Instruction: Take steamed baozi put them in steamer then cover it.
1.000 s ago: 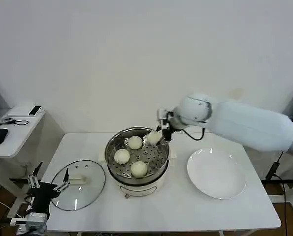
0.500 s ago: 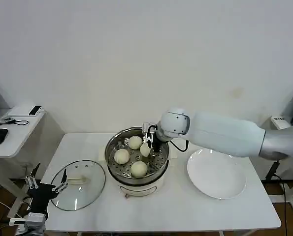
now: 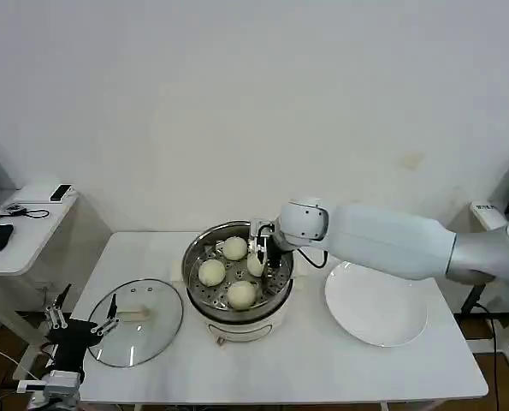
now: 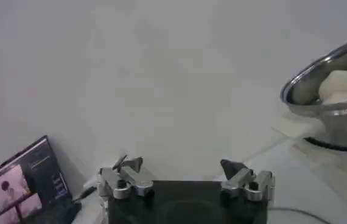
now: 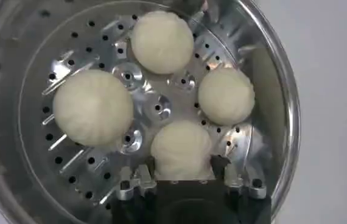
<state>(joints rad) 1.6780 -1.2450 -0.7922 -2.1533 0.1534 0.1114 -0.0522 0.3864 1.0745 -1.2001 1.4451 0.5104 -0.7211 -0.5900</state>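
Your right hand (image 3: 257,257) is inside the steamer (image 3: 196,257), at about 3 o'clock on the perforated tray, its fingers clamped on the fourth baozi (image 5: 181,149). The right wrist view shows that bun low over the tray, close to the steamer wall, with little open room on the rim side. Three more baozi rest on the tray: one at 12 o'clock (image 3: 234,248), one at 9 o'clock (image 3: 211,272), one at 6 o'clock (image 3: 241,294).

The steamer stands mid-table (image 3: 322,360). The cover (image 3: 136,321) lies flat at the steamer's 8 o'clock, near the table's left edge. A white plate (image 3: 376,302) sits at the steamer's 4 o'clock with bare table around it.

Your left hand (image 3: 81,326) waits at the cover's outer edge, fingers spread apart and gripping nothing.
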